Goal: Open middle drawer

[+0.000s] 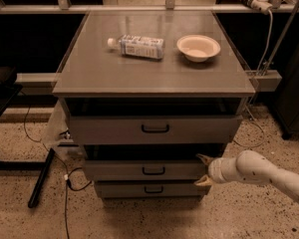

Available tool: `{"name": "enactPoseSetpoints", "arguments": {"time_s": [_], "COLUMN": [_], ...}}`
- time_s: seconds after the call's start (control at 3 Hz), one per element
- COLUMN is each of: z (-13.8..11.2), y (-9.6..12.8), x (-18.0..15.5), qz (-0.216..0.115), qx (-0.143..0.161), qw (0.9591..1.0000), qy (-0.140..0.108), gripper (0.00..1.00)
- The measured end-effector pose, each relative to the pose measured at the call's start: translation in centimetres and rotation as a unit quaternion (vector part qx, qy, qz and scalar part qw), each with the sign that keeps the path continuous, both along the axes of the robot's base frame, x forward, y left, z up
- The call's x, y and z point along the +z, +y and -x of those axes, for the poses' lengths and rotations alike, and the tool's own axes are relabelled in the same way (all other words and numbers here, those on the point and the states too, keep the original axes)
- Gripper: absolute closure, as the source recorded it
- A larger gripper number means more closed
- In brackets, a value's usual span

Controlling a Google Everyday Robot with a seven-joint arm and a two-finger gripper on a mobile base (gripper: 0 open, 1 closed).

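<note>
The middle drawer (119,171) is a wide grey front with a small black bar handle (153,171). It sits between the taller top drawer (109,129) and the narrow bottom drawer (119,189), and stands slightly out with a dark gap above it. My gripper (205,171), on a white arm (259,171) coming from the right, is at the right end of the middle drawer's front. It is open, with one tan fingertip (204,159) above the front's edge and one below it.
The grey cabinet top (154,78) carries a plastic bottle (137,46) lying on its side and a white bowl (198,47). The top drawer stands partly out. Cables (65,178) and a black bar (40,178) lie on the speckled floor at the left.
</note>
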State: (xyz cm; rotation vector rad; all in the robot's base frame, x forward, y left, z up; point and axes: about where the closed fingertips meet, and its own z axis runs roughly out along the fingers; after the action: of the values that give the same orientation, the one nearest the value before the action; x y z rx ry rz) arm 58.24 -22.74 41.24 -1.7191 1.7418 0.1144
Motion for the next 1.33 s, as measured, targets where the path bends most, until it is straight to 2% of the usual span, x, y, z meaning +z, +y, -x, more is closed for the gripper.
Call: {"name": "enactPoseSetpoints", "arguments": {"time_s": [0.67, 1.0, 1.33], "z": [2.3, 2.3, 2.3], "y": [-0.6, -0.6, -0.6], "x": [1.5, 1.9, 1.9], "qz": [-0.022, -0.022, -0.022], "qx": [-0.005, -0.005, -0.005], "qw": [0.9997, 0.9997, 0.9997], "qy": [-0.002, -0.002, -0.002], "gripper": [0.88, 1.00, 0.82]}}
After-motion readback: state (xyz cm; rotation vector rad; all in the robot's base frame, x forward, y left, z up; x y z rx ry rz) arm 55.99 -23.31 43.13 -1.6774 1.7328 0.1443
